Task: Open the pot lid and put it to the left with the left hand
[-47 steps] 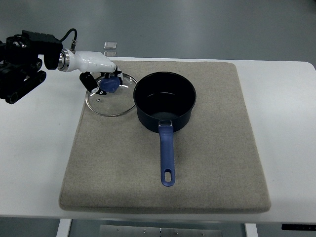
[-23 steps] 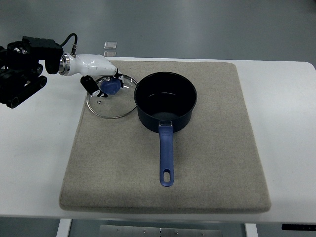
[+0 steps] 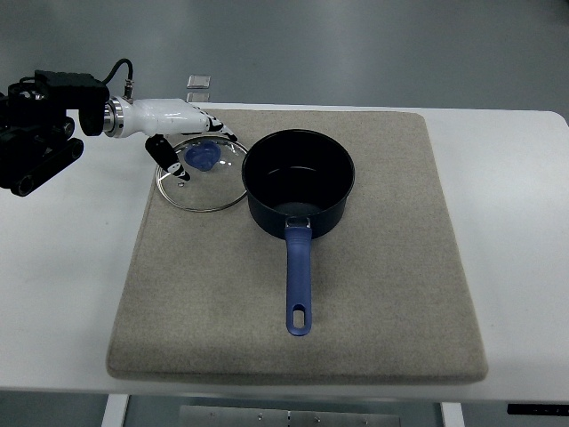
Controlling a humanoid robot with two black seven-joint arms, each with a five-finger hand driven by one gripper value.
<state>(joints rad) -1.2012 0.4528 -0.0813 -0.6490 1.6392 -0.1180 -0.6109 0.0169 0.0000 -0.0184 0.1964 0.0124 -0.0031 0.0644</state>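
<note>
White table (image 3: 516,222), grey mat (image 3: 382,294); lid (image 3: 202,173) lies flat left of the open pot (image 3: 298,182). My left hand (image 3: 191,133) has fingers spread over the knob, gripping nothing, so the lid looks placed.

White table (image 3: 62,294) carries a grey mat (image 3: 373,294).

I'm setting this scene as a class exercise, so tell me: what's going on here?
A humanoid robot's left hand, reaching in from the left, hovers over the blue knob of a glass lid, fingers spread and apparently not gripping it. The lid lies flat on the grey mat, just left of the open dark blue saucepan, whose blue handle points toward the camera. So the lid is off and set to the pot's left. The right hand is out of view.
</note>
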